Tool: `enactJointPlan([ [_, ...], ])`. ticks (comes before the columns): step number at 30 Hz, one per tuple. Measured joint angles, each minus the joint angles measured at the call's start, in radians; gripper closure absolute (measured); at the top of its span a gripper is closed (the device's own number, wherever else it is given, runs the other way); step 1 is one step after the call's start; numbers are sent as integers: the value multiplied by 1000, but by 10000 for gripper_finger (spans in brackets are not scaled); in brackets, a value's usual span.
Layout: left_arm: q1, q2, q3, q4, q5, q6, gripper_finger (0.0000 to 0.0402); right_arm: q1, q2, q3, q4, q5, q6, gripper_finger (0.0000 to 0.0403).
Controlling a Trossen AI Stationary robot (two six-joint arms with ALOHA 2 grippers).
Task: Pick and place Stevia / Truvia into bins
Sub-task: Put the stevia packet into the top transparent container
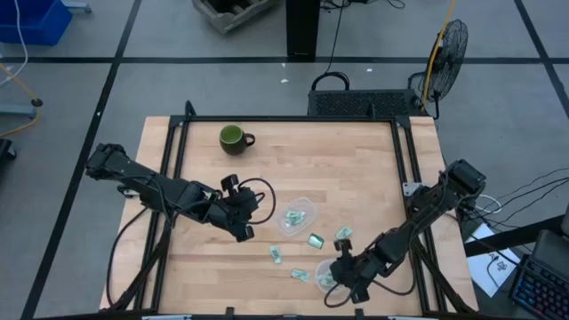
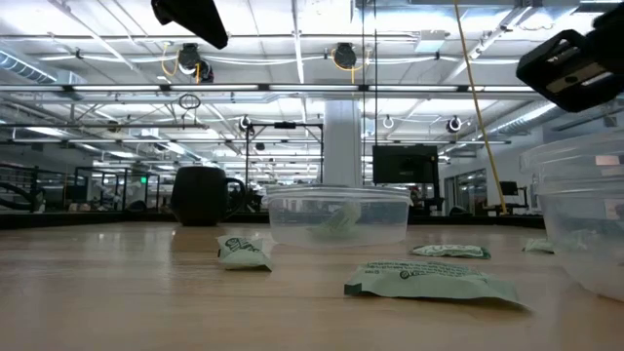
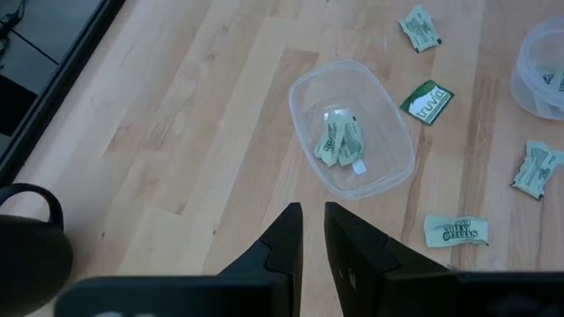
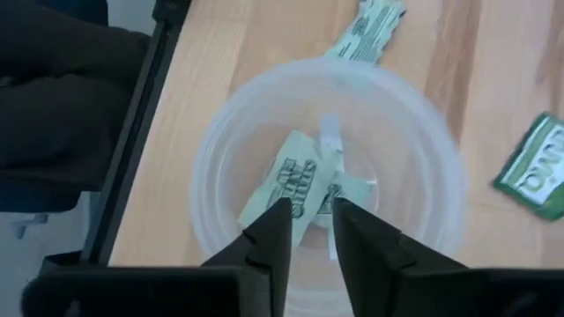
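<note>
Two clear bins stand on the wooden table. One bin [image 1: 298,213] [image 3: 352,128] sits mid-table with packets lying in it. The other bin [image 1: 324,274] [image 4: 326,176] stands near the table's near edge and also holds packets [image 4: 291,185]. Several green-and-white Stevia packets lie flat on the wood between the bins [image 1: 315,240] [image 1: 276,255] [image 3: 427,101] [image 3: 456,231]. My right gripper [image 4: 310,220] hangs over the near bin, pointing down, fingers a narrow gap apart. My left gripper [image 3: 313,231] hovers left of the middle bin, also with a narrow gap.
A dark green mug [image 1: 234,138] [image 2: 200,195] stands near the far left corner. Black rails run along the table's left and right sides [image 1: 173,178]. More packets lie low in front of the low camera [image 2: 429,281] [image 2: 244,252].
</note>
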Motion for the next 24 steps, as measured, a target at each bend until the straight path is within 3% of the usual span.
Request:
enactJointPlan([
  [9,-1,0,0,0,61,-22,344,-6,-149,-1,-4,85,-128,313],
  [15,-31,42,0,14,202,-31,344,-6,-291,-28,0,116,-232,310],
  [19,-80,118,0,79,225,50,344,-6,-395,-142,35,217,-242,311],
  [24,-132,253,-1,195,238,77,344,-6,-530,-378,229,349,-263,314],
])
